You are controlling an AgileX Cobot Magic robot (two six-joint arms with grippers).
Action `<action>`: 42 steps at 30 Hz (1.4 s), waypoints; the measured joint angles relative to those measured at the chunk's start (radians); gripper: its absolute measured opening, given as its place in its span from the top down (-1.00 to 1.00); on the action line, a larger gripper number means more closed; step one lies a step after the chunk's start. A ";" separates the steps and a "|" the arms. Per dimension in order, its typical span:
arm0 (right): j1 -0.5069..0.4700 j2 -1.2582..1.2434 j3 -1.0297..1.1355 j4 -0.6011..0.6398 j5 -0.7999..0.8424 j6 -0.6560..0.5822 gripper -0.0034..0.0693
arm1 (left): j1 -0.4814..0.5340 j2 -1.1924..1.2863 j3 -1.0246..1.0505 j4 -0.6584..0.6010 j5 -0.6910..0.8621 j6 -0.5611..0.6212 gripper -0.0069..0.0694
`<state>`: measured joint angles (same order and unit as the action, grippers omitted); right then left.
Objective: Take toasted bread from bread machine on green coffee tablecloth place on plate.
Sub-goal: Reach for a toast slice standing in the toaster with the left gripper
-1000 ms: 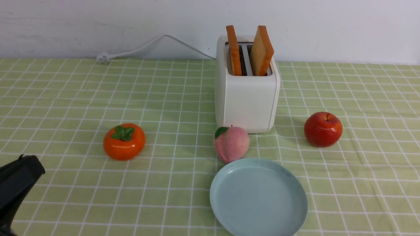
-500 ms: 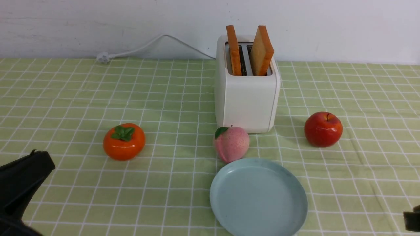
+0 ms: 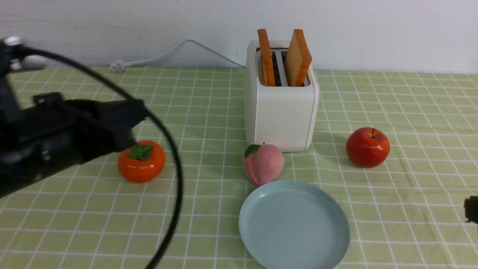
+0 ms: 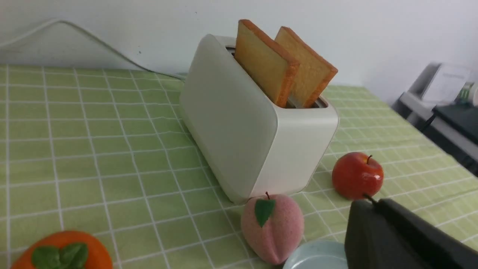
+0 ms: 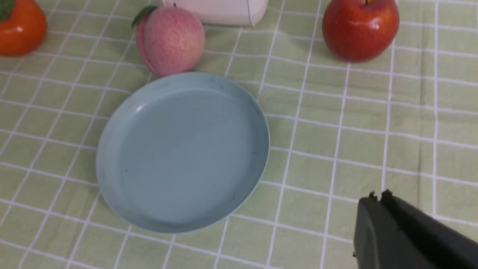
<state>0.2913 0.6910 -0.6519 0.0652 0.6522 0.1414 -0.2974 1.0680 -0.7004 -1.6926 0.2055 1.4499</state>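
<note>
The white bread machine (image 3: 280,108) stands at the back of the green coffee tablecloth (image 3: 205,112). Two slices of toasted bread (image 3: 266,58) (image 3: 298,58) stick up from its slots; the left wrist view shows them too (image 4: 263,61) (image 4: 306,71). The pale blue plate (image 3: 295,224) lies empty in front, and it shows whole in the right wrist view (image 5: 183,149). My left gripper (image 3: 137,118) hangs shut and empty to the left of the bread machine, fingertips together (image 4: 368,201). My right gripper (image 3: 471,209) shows at the right edge, shut and empty (image 5: 378,196), to the right of the plate.
An orange persimmon (image 3: 141,161) sits just below my left gripper. A pink peach (image 3: 263,164) rests between the bread machine and the plate, touching the plate's far rim. A red apple (image 3: 368,147) lies right of the bread machine. The white cord (image 3: 164,54) runs along the back wall.
My left arm has risen and swung right from the bottom left corner to above the persimmon. My right gripper has come into view at the right edge and moved up.
</note>
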 joint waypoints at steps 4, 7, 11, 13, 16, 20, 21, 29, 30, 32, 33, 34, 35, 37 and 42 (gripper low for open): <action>0.000 -0.125 0.044 0.003 -0.022 -0.004 0.90 | -0.176 0.186 -0.164 -0.025 -0.161 0.066 0.85; 0.000 -0.224 0.114 0.016 -0.058 -0.003 0.90 | -0.250 0.319 -0.296 -0.030 -0.187 0.098 0.85; 0.000 -0.343 0.192 0.043 -0.112 -0.003 0.90 | -0.266 0.463 -0.432 -0.032 -0.187 0.107 0.85; 0.000 -0.397 0.214 0.050 -0.126 -0.003 0.90 | -0.266 0.550 -0.512 -0.032 -0.192 0.108 0.82; 0.000 -0.452 0.220 0.052 -0.136 -0.003 0.90 | -0.266 0.655 -0.621 -0.034 -0.196 0.107 0.57; 0.000 -0.477 0.220 0.054 -0.142 -0.003 0.90 | -0.266 0.765 -0.748 -0.034 -0.212 0.105 0.04; 0.000 -0.478 0.220 0.054 -0.142 -0.003 0.90 | -0.266 0.785 -0.774 -0.034 -0.222 0.103 -0.10; 0.000 -0.480 0.220 0.038 -0.144 -0.003 0.90 | -0.266 0.957 -0.984 -0.042 -0.335 0.104 -0.55; 0.000 -0.480 0.220 0.030 -0.149 -0.003 0.90 | -0.266 0.988 -1.024 -0.044 -0.353 0.109 -0.54; 0.000 -0.480 0.220 0.028 -0.157 -0.003 0.89 | -0.266 1.024 -1.064 -0.046 -0.376 0.116 -0.45; 0.000 -0.480 0.220 0.026 -0.158 -0.003 0.89 | -0.266 1.041 -1.081 -0.048 -0.384 0.118 -0.36; 0.000 -0.480 0.220 0.025 -0.158 -0.003 0.89 | -0.266 1.041 -1.081 -0.048 -0.384 0.118 -0.36; 0.000 -0.480 0.220 0.025 -0.160 -0.003 0.89 | -0.266 1.060 -1.104 -0.049 -0.391 0.121 -0.20; 0.000 -0.480 0.220 0.016 -0.160 -0.003 0.89 | -0.266 1.071 -1.110 -0.050 -0.392 0.122 0.03; 0.000 -0.480 0.220 0.001 -0.162 -0.003 0.89 | -0.266 1.072 -1.116 -0.051 -0.396 0.123 0.48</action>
<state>0.2913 0.2107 -0.4314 0.0667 0.4902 0.1388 -0.5629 2.1402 -1.8166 -1.7434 -0.1907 1.5727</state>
